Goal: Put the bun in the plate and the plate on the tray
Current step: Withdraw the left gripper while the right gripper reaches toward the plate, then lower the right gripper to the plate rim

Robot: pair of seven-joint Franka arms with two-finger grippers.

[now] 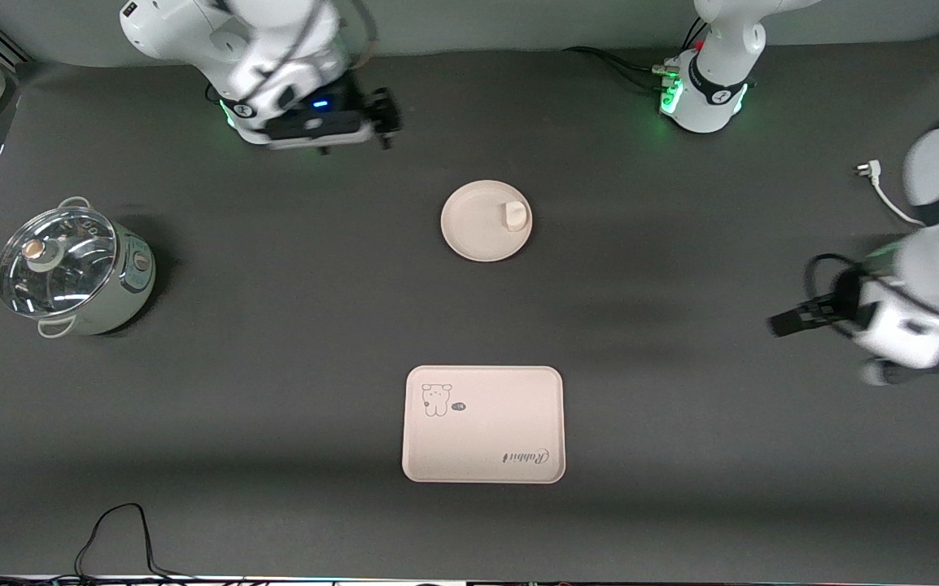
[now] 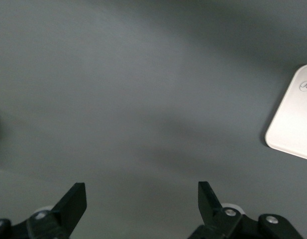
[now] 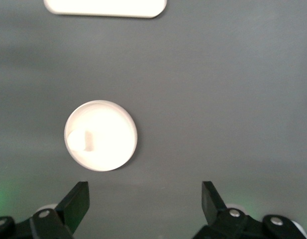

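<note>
The round cream plate (image 1: 473, 232) lies on the dark table, and the small off-white bun (image 1: 514, 215) lies in it near the rim on the left arm's side. The rectangular tray (image 1: 486, 431) with the animal drawing lies nearer the front camera than the plate and holds nothing. My right gripper (image 1: 388, 118) is open and empty, in the air near its base; its wrist view shows the plate (image 3: 108, 134), the bun (image 3: 79, 140) and the tray's edge (image 3: 106, 7). My left gripper (image 1: 791, 319) is open and empty over bare table toward the left arm's end; its wrist view shows a corner of the tray (image 2: 295, 119).
A pale green pot with a glass lid (image 1: 71, 268) stands toward the right arm's end. A white plug and cable (image 1: 876, 183) lie near the left arm. A black cable (image 1: 120, 529) loops at the table's front edge.
</note>
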